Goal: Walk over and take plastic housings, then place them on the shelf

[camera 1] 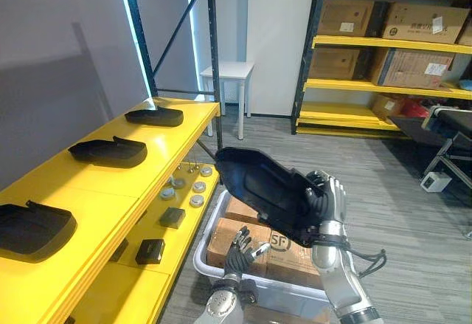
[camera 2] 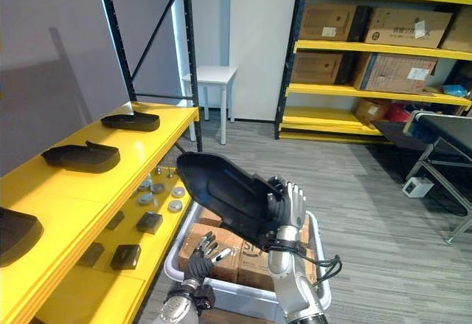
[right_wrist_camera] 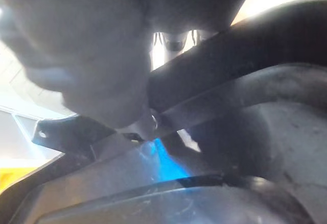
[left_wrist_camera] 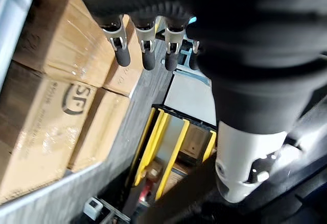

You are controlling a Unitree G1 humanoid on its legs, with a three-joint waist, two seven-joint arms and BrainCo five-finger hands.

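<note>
My right hand [camera 1: 329,204] is shut on the edge of a black plastic housing [camera 1: 262,187], holding it tilted in the air above a white bin. Seen from the right wrist, the housing [right_wrist_camera: 245,106] sits very close to the camera. To its left stands the yellow shelf [camera 1: 118,184], whose top level carries three more black housings: far [camera 1: 155,116], middle [camera 1: 109,150] and near [camera 1: 33,229]. My left hand [camera 1: 242,249] hangs low over the bin with relaxed, spread fingers [left_wrist_camera: 148,55] holding nothing.
The white bin [camera 1: 205,246] beside the shelf holds cardboard boxes [camera 1: 230,237]. Round metal discs [camera 1: 198,187] and small black blocks [camera 1: 150,251] lie on the shelf's lower level. A white side table [camera 1: 228,73] and a rack of cartons [camera 1: 383,43] stand further back.
</note>
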